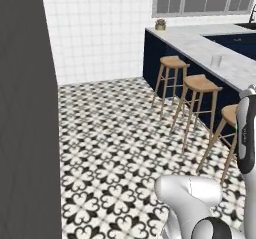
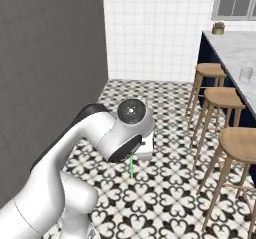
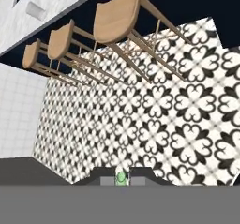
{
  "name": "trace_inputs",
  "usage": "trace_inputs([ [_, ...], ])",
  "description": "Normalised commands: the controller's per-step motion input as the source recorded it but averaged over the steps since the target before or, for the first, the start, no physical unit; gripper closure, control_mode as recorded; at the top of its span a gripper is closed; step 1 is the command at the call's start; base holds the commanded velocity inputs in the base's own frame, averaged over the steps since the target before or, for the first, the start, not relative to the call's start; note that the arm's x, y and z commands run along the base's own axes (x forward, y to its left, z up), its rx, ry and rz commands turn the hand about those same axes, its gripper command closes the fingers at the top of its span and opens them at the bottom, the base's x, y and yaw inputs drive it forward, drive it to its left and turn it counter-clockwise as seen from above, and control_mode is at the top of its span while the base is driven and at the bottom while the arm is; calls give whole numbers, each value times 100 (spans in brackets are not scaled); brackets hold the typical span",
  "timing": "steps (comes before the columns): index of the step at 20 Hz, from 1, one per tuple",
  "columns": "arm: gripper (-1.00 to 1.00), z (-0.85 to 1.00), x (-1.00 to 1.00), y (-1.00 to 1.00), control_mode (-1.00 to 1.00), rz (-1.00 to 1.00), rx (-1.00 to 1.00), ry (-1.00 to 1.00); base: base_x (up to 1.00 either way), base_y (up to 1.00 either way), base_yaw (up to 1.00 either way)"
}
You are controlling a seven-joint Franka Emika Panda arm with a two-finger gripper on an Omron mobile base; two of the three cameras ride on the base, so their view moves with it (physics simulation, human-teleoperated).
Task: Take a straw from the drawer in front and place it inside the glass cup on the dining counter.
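My gripper is shut on the thin light-green straw, whose end shows between the two dark fingertips. In the right base view the straw hangs down below the hand, above the patterned floor. The glass cup stands on the marbled dining counter, far right of the arm. The right base view has the glass cup on the dining counter at the right edge. In the hand view the glass cup sits at the top left. The drawer is out of view.
Three wooden stools line the navy base of the counter. A small potted plant sits at the counter's far end. A tall dark grey wall fills the left. Open tiled floor lies between.
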Motion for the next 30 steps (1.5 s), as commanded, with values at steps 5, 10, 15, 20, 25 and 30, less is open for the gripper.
trace_inputs([
  [5, 100, 0, 0, 0, 100, 0, 0, 0, 100, 40, -33],
  [10, 100, 0, 0, 0, 100, 0, 0, 0, 100, 41, -31],
  [15, 100, 0, 0, 0, 100, 0, 0, 0, 100, 41, -33],
  [20, 100, 0, 0, 0, 100, 0, 0, 0, 100, 32, -37],
  [25, 100, 0, 0, 0, 100, 0, 0, 0, 94, 26, -41],
  [30, 100, 0, 0, 0, 100, 0, 0, 0, 85, 13, -44],
])
